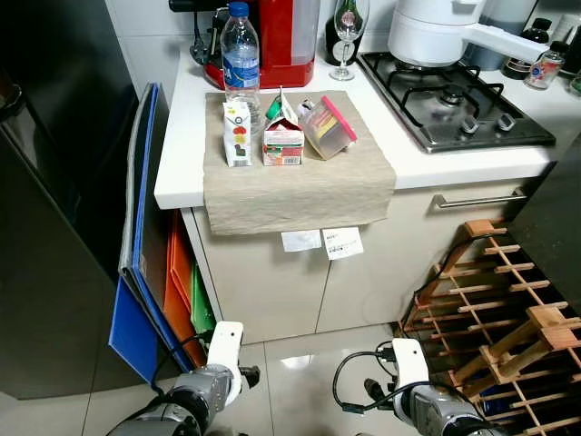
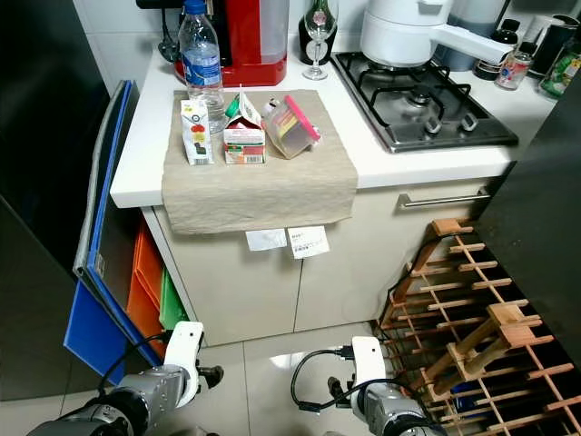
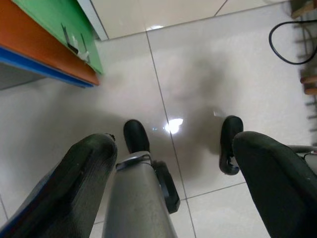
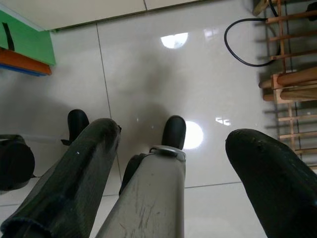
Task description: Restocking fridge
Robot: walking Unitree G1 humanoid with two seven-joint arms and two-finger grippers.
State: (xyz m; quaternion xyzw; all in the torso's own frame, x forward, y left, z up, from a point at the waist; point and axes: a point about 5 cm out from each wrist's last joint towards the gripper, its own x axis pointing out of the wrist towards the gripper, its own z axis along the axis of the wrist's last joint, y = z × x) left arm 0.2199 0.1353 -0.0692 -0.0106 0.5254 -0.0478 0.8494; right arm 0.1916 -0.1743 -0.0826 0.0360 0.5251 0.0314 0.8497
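- While both our arms hang low over the pale tiled floor (image 3: 208,64), the dark fridge (image 1: 54,200) stands at the far left, its door face toward us.
- Beside it we see flat folders leaning on edge against the cabinet side: grey and blue ones (image 1: 141,227) outermost, orange (image 1: 178,272) and green (image 1: 201,309) tucked behind.
- Our left gripper (image 3: 173,183) points down at the tiles, its two black fingers (image 3: 84,178) spread wide apart and holding nothing.
- On the white counter (image 1: 177,173) a beige cloth (image 1: 300,186) carries the groceries in a row.
- Leftmost there, a small juice carton (image 1: 238,134) stands upright, long axis vertical.
- Just behind it a clear water bottle (image 1: 241,54) stands upright, blue cap on top.
- Next comes a gable-top milk carton (image 1: 282,136), upright, printed face toward us.
- Beside it a clear tub with a pink lid (image 1: 327,127) lies tipped on its side, lid facing right.
- Our right gripper (image 4: 173,178) likewise aims at the floor, fingers (image 4: 74,178) parted and empty.
- At the right sit a gas hob (image 1: 454,100) and, lower, a wooden wine rack (image 1: 499,318).
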